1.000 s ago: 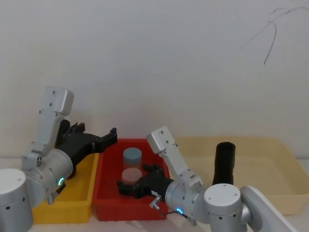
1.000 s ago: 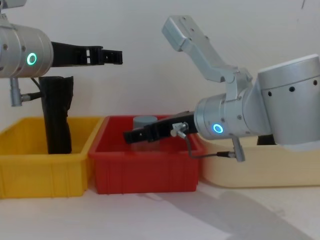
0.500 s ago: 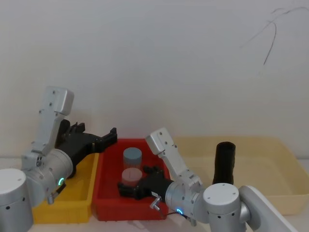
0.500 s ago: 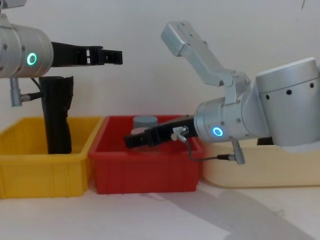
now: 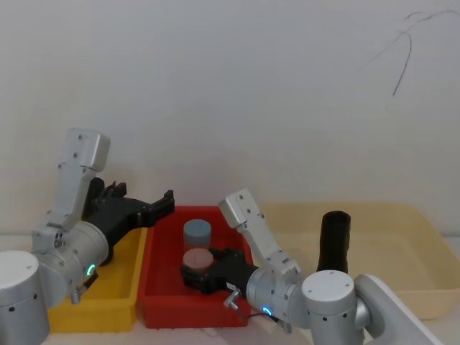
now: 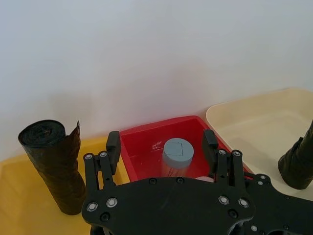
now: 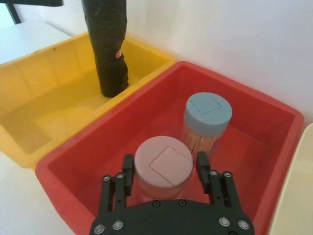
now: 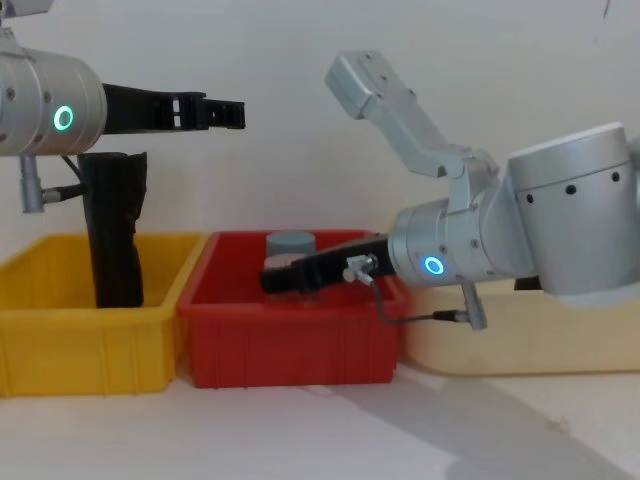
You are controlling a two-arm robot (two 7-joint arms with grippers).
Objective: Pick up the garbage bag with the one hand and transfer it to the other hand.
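A plain white wall backs a pale tabletop carrying 3 bins in a row: a yellow bin [image 8: 90, 340] at lower left of the chest view, a red bin [image 8: 290, 340] in the middle, a cream bin [image 8: 520, 345] at lower right.

The garbage bag [image 8: 112, 228] stands upright in the yellow bin, rising well above its rim, with nothing touching it. A second black roll [image 5: 334, 241] stands in the cream bin, right of centre in the head view.

The left gripper [image 8: 215, 112], green ring on its wrist, hovers at upper left of the chest view, above and to the right of the bag; its jaws are spread wide and hold nothing.

The right gripper [image 7: 166, 171], blue-ringed, reaches low into the red bin, jaws open on either side of a pink-lidded jar [image 7: 163, 163] without visibly clamping it. A blue-lidded jar [image 7: 208, 113] stands just beyond.

By my reading, the task is barely begun: the bag is not yet grasped, so the pickup, lift and handover all remain.
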